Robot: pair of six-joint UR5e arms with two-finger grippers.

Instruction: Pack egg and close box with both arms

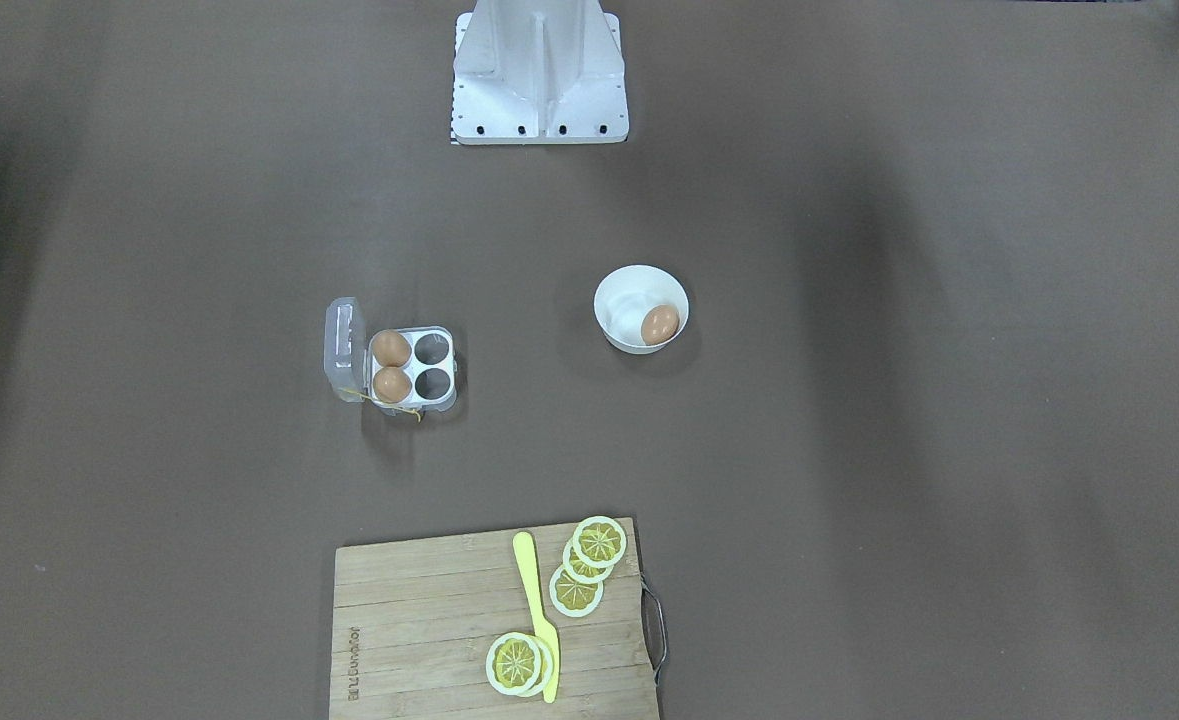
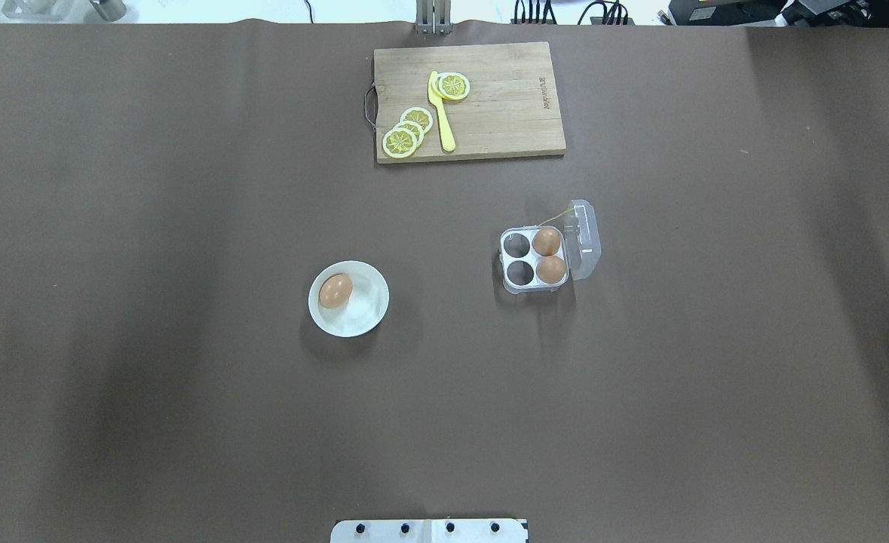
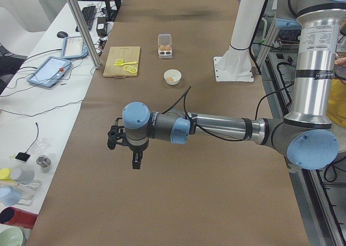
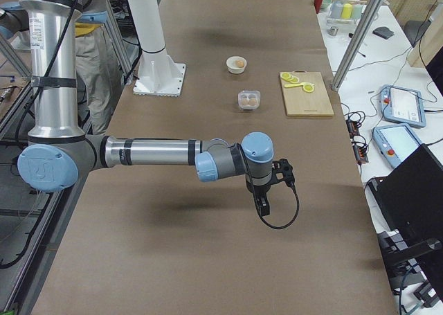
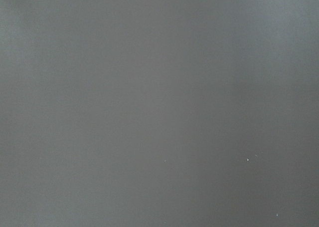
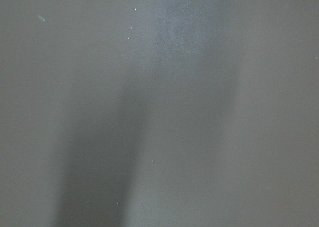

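Observation:
One tan egg (image 1: 660, 324) lies in a round white bowl (image 1: 619, 300) near the table's middle; it also shows in the overhead view (image 2: 335, 290). The box (image 1: 446, 366) is a clear four-cell carton with its lid (image 1: 344, 345) open and upright. Two eggs (image 1: 390, 348) fill the cells beside the lid; the other two cells are empty. My left gripper (image 3: 135, 160) hangs over bare table far from the bowl, and I cannot tell if it is open or shut. My right gripper (image 4: 264, 205) hangs likewise at the other end, and I cannot tell its state. Both wrist views show only brown table.
A wooden cutting board (image 1: 419, 630) with lemon slices (image 1: 599, 541) and a yellow knife (image 1: 537, 610) lies at the table's far edge from the robot. The white robot base (image 1: 539, 80) stands at the near edge. Tablets and cups sit on side tables.

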